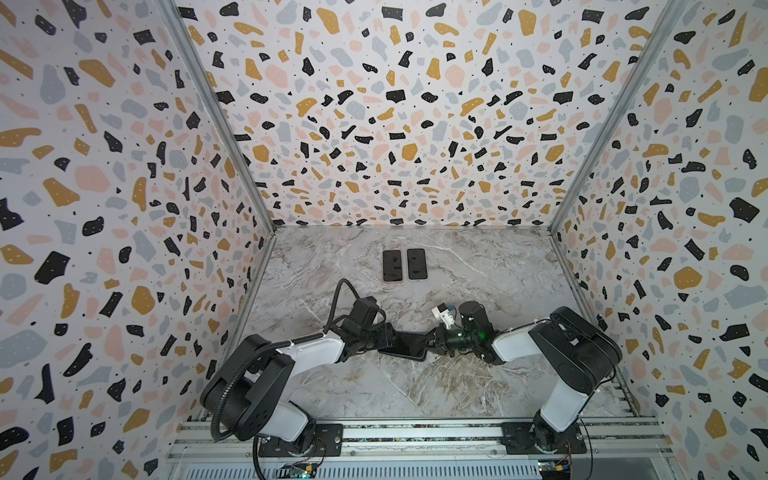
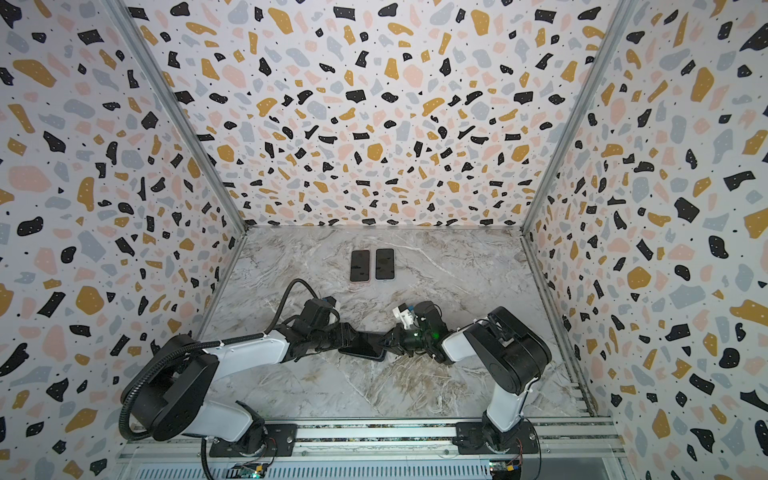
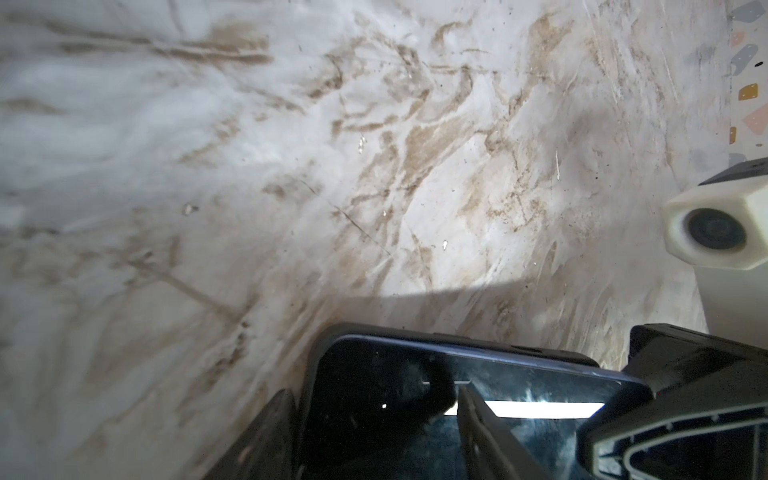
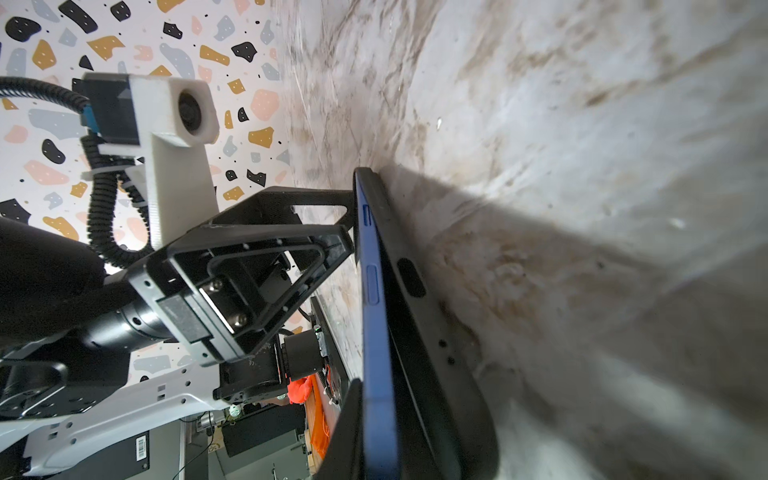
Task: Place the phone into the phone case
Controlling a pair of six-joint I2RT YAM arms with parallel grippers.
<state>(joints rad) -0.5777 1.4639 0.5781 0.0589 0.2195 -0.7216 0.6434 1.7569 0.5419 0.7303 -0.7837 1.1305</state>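
1. The phone (image 1: 405, 347) lies screen up near the middle of the marble surface (image 1: 478, 270), somewhat closer to the front edge than to the back. Its length runs toward the two side edges. Both top views show it between the two hands.
2. The black phone case (image 4: 432, 332) sits under the phone, on the surface. The right wrist view shows the phone's blue side edge-on. The end toward the left arm meets the case. The end toward the right arm stands clear of the case, so the phone is tilted and only partly seated.
3. The left hand (image 1: 392, 337) reaches in from the left side with its jaws parted. In the right wrist view its fingertips (image 4: 343, 243) touch the phone's screen side near the seated end. In the left wrist view one finger (image 3: 486, 432) lies over the screen, and the other sits just outside the case's wall.
4. The right hand (image 1: 429, 345) comes in from the right side, closed on the phone's raised end. One finger (image 4: 345, 424) rests against the screen side; its partner is hidden behind the phone.
5. Near the back edge, a little left of the middle, lie a pink-rimmed phone (image 1: 392, 266) and a pale-rimmed phone (image 1: 417, 264). They are just beside each other, screens up, well apart from both hands.
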